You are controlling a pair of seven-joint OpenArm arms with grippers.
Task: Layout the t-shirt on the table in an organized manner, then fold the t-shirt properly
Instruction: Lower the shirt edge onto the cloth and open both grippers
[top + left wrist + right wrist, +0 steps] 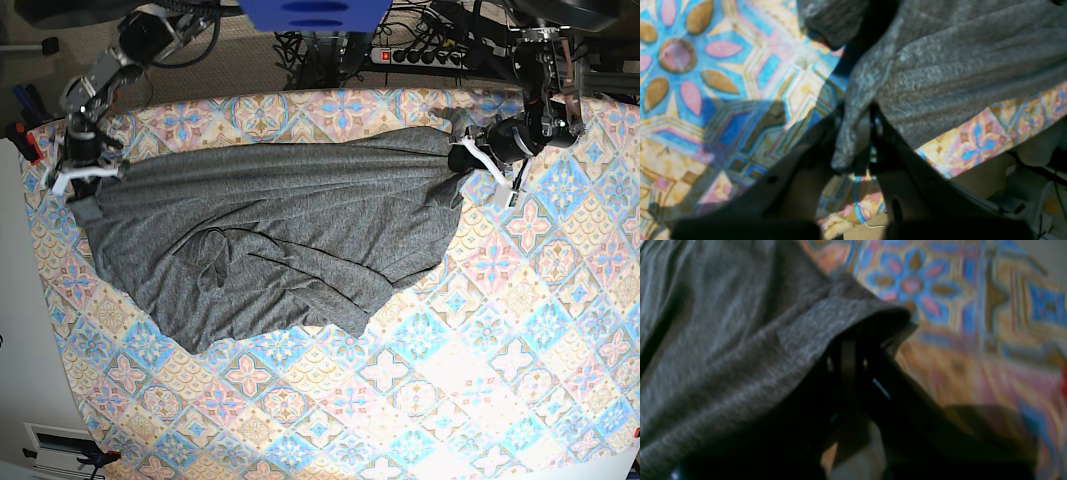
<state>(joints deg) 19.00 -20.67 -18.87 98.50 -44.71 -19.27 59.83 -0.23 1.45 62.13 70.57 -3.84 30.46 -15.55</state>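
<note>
1. At the left of the base view, my right tool [78, 172] was clamped on one end of the t-shirt [270, 250]; the right wrist view showed its jaws closed under a folded grey edge [853, 311].

2. The t-shirt was stretched across the far half of the surface [480, 380], taut along its far edge between the two tools, the rest lying in loose diagonal wrinkles toward the near side. I judged it soft, light and limp: it would sag and bunch wherever it was not held, and grip readily on a pinched hem or seam.

3. Best holds, in my judgement, were the corners and hems already pinched. The middle offered only slack cloth.

4. At the right of the base view, my left tool [470, 155] was closed on a gathered bunch of fabric; the left wrist view showed a grey fold [853, 133] caught between its jaws.

5. The right tool sat close to the surface's left edge, leaving little room outward. Near and right of the shirt, the patterned surface lay open, with plenty of room to drag and spread.
</note>
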